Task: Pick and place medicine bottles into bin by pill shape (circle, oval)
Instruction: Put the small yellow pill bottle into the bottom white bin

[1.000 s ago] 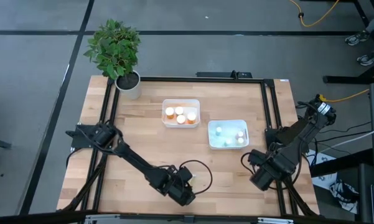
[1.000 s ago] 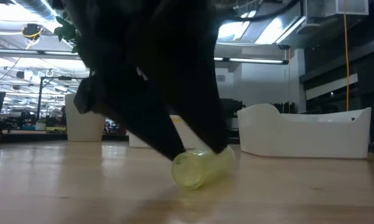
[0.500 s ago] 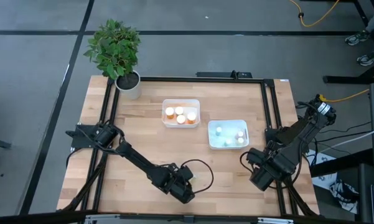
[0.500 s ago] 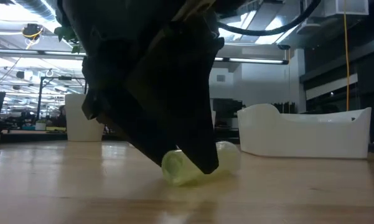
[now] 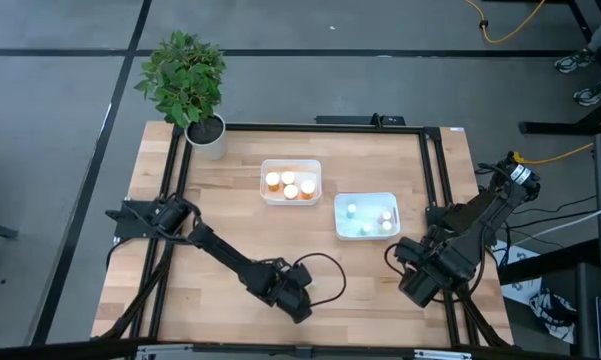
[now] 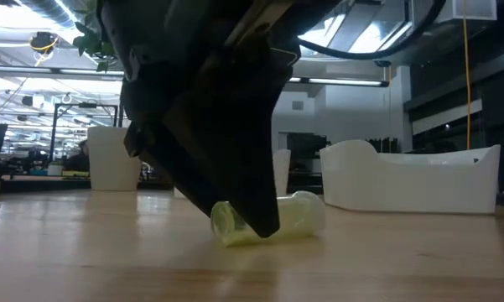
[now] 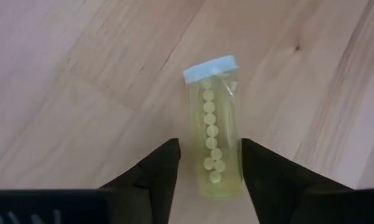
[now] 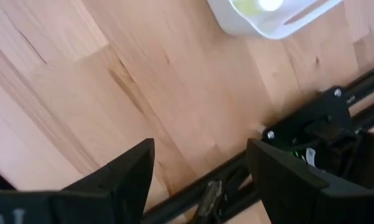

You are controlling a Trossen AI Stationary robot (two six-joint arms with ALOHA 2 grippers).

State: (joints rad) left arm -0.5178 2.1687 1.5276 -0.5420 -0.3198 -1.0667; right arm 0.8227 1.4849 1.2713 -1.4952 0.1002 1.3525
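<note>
Grasp step. Left claw (image 7: 208, 165) is low at approx. 6 o'clock on the worktop (image 5: 230, 210), fingers spread to either side of a yellow bottle (image 7: 215, 130) lying on its side; jaws not yet closed on it. Pills inside look round. Next move, by judgement: close, lift, carry toward 12 o'clock to the tray for circles, which tray cannot be told. Right claw (image 8: 199, 165), spread, waits at 4 o'clock.

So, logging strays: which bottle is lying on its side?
The yellow bottle, flat on the table between the left gripper fingers; the others stand capped in the two bins.
</note>
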